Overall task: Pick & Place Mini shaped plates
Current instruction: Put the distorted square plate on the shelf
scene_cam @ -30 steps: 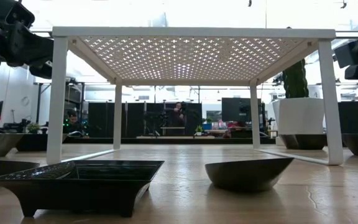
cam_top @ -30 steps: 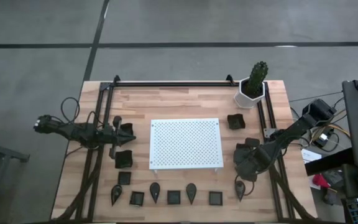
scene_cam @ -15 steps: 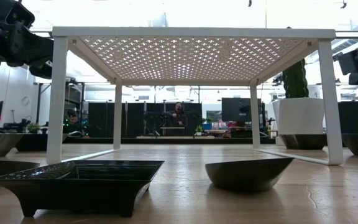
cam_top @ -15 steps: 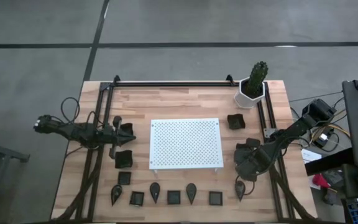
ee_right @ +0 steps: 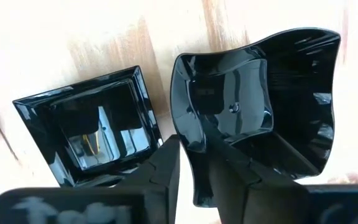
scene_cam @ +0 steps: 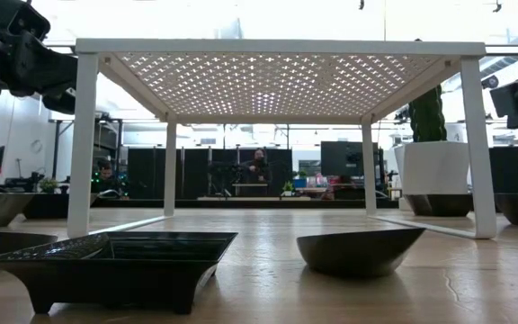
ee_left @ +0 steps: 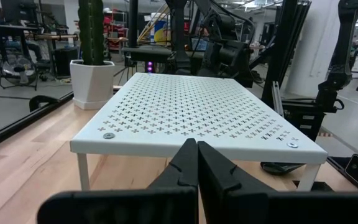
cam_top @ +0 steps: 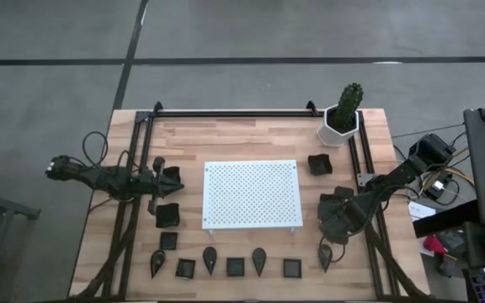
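1. Right of the white perforated board point(cam_top: 252, 194), I have the right gripper point(ee_right: 194, 165) low over two black dishes: its fingers straddle the rim of a wavy square plate point(ee_right: 260, 106), pinching it for a lift, as I judge.
2. A flat square plate point(ee_right: 98, 127) lies just beside, untouched.
3. Left of the board, the left gripper point(ee_left: 196, 163) waits with fingers pressed together, aimed across the board.
4. Below the board, a row of mini plates point(cam_top: 236, 266), square and teardrop, is spaced apart for single picks.
5. Beyond the board's far right corner stands a cactus pot point(cam_top: 342, 123).

No legible text, label, brand or number on any object in these views.
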You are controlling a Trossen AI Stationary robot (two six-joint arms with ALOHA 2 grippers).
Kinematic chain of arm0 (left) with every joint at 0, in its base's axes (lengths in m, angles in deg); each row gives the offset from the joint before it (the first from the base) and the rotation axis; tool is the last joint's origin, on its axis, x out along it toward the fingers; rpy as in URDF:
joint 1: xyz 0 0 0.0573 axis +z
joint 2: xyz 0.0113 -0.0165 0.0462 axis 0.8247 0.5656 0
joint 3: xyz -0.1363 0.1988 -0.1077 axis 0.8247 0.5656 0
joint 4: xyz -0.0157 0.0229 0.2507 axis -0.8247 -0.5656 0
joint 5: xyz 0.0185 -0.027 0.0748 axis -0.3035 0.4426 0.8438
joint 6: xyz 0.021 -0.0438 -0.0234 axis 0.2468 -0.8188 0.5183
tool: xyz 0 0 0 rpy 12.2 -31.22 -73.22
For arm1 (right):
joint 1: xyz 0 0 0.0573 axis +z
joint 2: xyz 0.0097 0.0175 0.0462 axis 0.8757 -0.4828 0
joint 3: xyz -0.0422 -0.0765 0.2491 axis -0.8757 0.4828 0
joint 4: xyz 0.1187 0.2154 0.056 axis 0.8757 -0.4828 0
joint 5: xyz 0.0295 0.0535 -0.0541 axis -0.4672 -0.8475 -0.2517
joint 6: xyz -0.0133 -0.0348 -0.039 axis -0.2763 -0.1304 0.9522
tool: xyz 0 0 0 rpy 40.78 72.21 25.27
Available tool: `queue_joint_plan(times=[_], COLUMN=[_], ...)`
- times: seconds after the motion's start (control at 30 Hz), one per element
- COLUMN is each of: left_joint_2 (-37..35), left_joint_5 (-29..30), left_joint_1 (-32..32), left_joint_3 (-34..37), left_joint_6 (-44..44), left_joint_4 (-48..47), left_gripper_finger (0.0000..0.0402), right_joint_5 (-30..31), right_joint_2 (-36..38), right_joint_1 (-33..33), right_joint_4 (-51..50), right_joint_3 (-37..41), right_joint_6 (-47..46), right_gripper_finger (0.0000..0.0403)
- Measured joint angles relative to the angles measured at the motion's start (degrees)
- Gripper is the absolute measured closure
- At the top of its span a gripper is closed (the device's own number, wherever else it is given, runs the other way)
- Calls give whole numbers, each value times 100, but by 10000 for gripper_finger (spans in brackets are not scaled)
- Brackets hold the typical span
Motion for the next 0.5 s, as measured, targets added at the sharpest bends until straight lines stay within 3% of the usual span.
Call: queue_joint_plan(times=[0.27,0.5], left_joint_2=[1,0], left_joint_5=[2,0], left_joint_1=[-2,-1], left_joint_3=[0,0], left_joint_6=[0,0], left_joint_4=[0,0], left_gripper_finger=[401,401], right_joint_5=[1,10], right_joint_2=[0,4], right_joint_1=[-2,-2], right_joint_4=[20,-22], right_joint_3=[2,-42], right_joint_6=[-60,-170], right_gripper_finger=[388,394])
